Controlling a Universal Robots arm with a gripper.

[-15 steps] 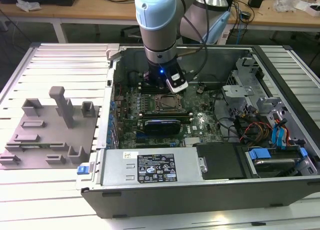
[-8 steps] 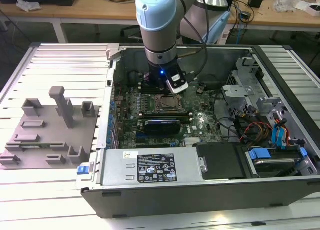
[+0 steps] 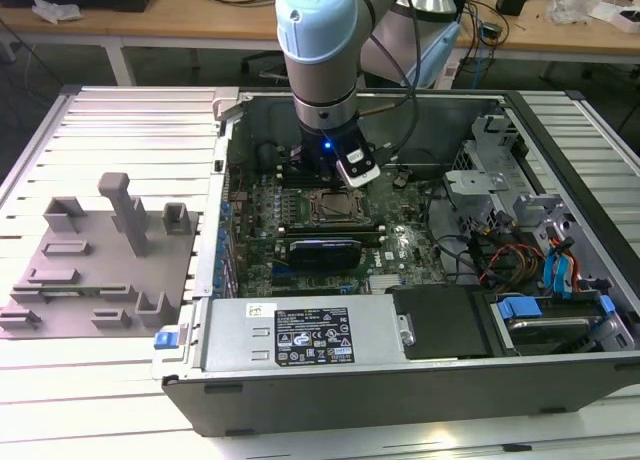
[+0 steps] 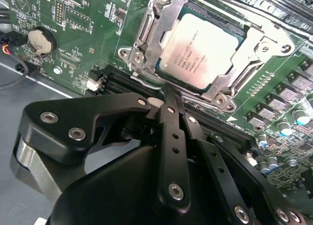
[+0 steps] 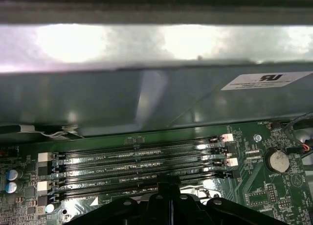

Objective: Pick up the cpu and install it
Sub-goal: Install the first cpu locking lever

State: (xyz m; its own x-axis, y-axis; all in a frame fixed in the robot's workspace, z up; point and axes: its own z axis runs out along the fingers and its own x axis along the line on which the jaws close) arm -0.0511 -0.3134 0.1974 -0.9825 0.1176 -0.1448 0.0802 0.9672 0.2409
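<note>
Cpu is already sitting in the socket on the motherboard, silver top up, with the metal socket frame closed down around it, so we'd say the placing part looks done. The latch looks clamped down, as far as we can judge.

Our gripper hangs just beside the socket's near edge, and the jaws look pinched together with nothing between them, so it's let go of the chip. In the exterior view the arm reaches straight down into the open computer case, over the socket.

Room is kinda tight. In the first wrist view the memory slots run right next to us, and the case wall rises just past them. A coin battery and small capacitors sit near the socket too. Straight up is the open way out; sideways, not so much. The grey tray lies well apart on the table.
</note>
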